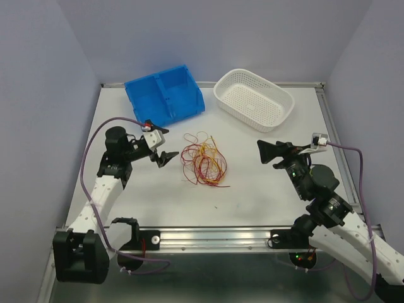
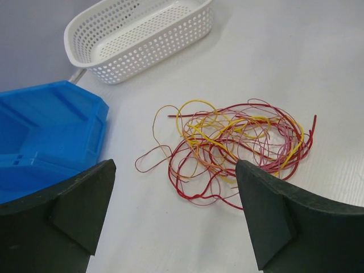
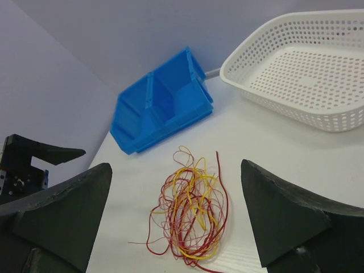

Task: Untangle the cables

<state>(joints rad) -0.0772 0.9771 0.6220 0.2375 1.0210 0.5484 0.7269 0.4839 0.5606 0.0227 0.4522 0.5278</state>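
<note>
Where I have room: bare table [image 1: 252, 189] round cables [image 1: 203, 164]; bin [image 1: 165, 96], basket [image 1: 254, 99] beyond.
My left gripper [image 1: 164, 151]: released, cables just ahead.
My right gripper [image 1: 261, 151]: released, cables farther ahead.

Light: bright, even, diffuse in all 3 views; comes from above.
Shadows: soft & faint; small ones hug the white perforated plastic basket [image 1: 255, 99] & blue plastic double bin [image 1: 164, 95]; thin red and yellow curly cables [image 1: 203, 164] cast hardly any.
Glare: none harsh; mild sheen on white tabletop [image 2: 284, 57], far side of left wrist view.
Cast: cool, lilac tint on plain walls [image 1: 221, 31].
Focus: top view sharp; wrist views crisp on cables; black fingers of left claw [image 2: 173, 164] & right claw [image 3: 176, 166] slightly soft at btm edge.
Distortion: wide-angle stretch at wrist-view edges.
</note>
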